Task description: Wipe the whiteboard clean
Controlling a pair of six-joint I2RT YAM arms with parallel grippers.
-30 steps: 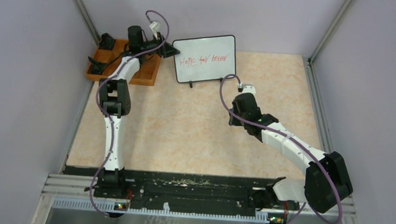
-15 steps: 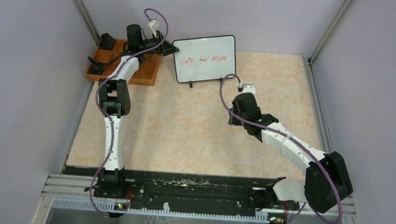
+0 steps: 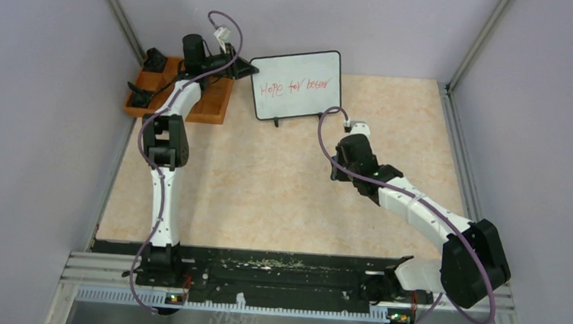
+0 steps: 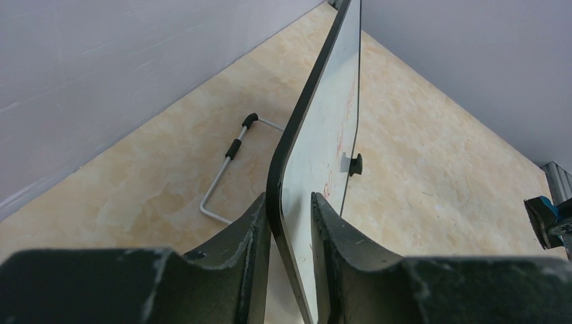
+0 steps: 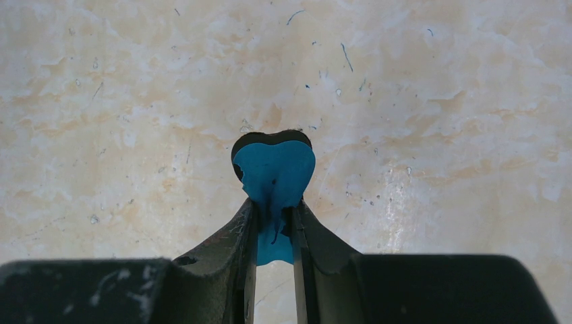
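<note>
Top view: left arm [image 3: 165, 134] stretched to the left edge of the upright whiteboard [image 3: 296, 86] at the counter's [image 3: 267, 183] rear; right arm [image 3: 417, 209] bent, wrist pointing down.
Left wrist view: the left fingers [image 4: 249, 229] straddle the whiteboard's edge, narrowly apart; contact cannot be told.
Right wrist view: the right fingers [image 5: 236, 236] clamp a blue pad [image 5: 275, 172].

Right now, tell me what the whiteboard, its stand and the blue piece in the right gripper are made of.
The whiteboard: smooth white face, likely coated sheet; black frame looks plastic. The stand: thin bent silvery wire, seemingly metal, with black sleeves. The blue piece: soft, matte, creased where pinched, probably felt or foam.
</note>
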